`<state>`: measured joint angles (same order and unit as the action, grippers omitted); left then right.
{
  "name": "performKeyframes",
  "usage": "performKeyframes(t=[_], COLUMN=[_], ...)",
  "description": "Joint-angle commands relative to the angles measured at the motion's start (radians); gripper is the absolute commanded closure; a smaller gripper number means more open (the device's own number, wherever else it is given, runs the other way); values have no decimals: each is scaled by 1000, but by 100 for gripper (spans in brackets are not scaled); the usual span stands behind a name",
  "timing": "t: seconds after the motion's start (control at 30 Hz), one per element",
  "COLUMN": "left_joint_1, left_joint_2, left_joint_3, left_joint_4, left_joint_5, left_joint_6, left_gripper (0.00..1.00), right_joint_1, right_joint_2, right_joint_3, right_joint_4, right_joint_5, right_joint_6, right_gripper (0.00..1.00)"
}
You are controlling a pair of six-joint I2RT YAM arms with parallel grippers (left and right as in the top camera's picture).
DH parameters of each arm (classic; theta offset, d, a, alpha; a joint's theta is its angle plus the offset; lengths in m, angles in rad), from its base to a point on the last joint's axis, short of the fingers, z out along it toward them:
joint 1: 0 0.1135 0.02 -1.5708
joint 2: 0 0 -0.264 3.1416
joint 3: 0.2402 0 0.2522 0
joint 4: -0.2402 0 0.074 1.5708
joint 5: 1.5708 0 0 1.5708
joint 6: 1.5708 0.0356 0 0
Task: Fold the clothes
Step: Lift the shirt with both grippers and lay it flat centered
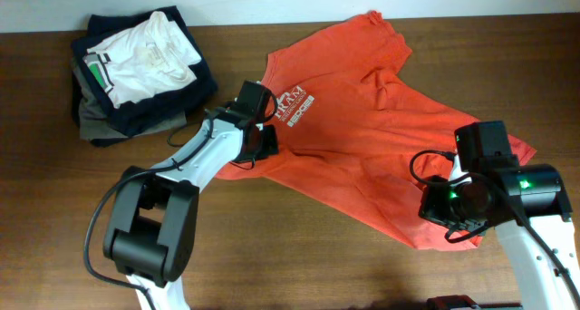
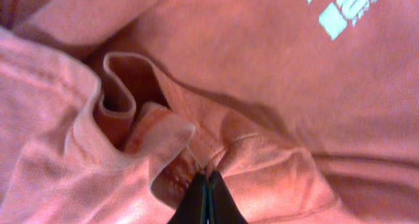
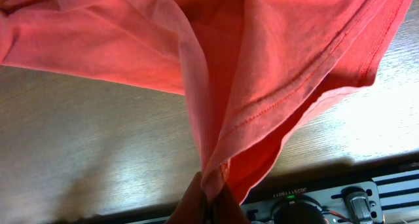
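Note:
The orange-red T-shirt (image 1: 362, 120) lies spread and rumpled across the middle and right of the table, white lettering (image 1: 294, 103) near its left side. My left gripper (image 1: 265, 136) is shut on a fold of the shirt at its left edge; the left wrist view shows the closed fingers (image 2: 208, 185) pinching bunched cloth (image 2: 163, 126). My right gripper (image 1: 450, 221) is shut on the shirt's lower hem at the front right; the right wrist view shows the fingers (image 3: 208, 201) pinching the hemmed edge (image 3: 262, 106), lifted above the table.
A stack of folded garments (image 1: 136, 70), white on navy and grey, sits at the back left. The wooden table (image 1: 299, 247) shows in front. The table's front edge and a base unit (image 3: 327, 201) lie close under the right gripper.

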<state>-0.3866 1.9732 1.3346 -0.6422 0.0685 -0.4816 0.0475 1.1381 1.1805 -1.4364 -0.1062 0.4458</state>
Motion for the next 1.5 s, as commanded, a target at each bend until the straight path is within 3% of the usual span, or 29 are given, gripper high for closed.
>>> performKeyframes(t=[0.0,0.2,0.37,0.5,0.67,0.77,0.87,0.9,1.03,1.13,1.23,1.33,1.47], left_joint_1=[3,3,3,3,27,110,154,170,215,215,213,216,220], left_joint_2=[-132,-480,-809,-961,-610,-330,-221,-223,-223,-204,-82,9,-57], left_joint_3=[119,157,157,157,182,388,694,816,1158,1164,1103,1086,1099], left_joint_4=[-125,-325,-438,-370,-127,-88,-122,-157,-276,-372,-577,-761,-935], left_joint_5=[-70,-208,-286,-320,-319,-241,-229,-228,-206,-96,-90,-99,-186], left_joint_6=[72,87,87,74,152,225,306,328,380,389,384,370,363], left_gripper=[100,99,99,99,100,99,100,99,99,100,100,100,99], right_joint_1=[3,3,4,4,3,-24,-77,-120,-293,-318,-317,-317,-317], right_joint_2=[1,1,-5,-22,190,407,533,542,541,551,600,587,515], right_joint_3=[8,179,546,713,724,822,1164,1317,1661,1649,1551,1373,1242], right_joint_4=[5,-43,-262,-207,110,225,160,114,-13,-132,-262,-262,-262], right_joint_5=[13,15,134,196,254,245,238,239,229,211,174,162,89], right_joint_6=[8,7,-3,12,-5,-5,-97,-102,-144,-142,-166,-154,-185], right_gripper=[96,96,96,96,96,96,96,96,96,96,96,96,96])
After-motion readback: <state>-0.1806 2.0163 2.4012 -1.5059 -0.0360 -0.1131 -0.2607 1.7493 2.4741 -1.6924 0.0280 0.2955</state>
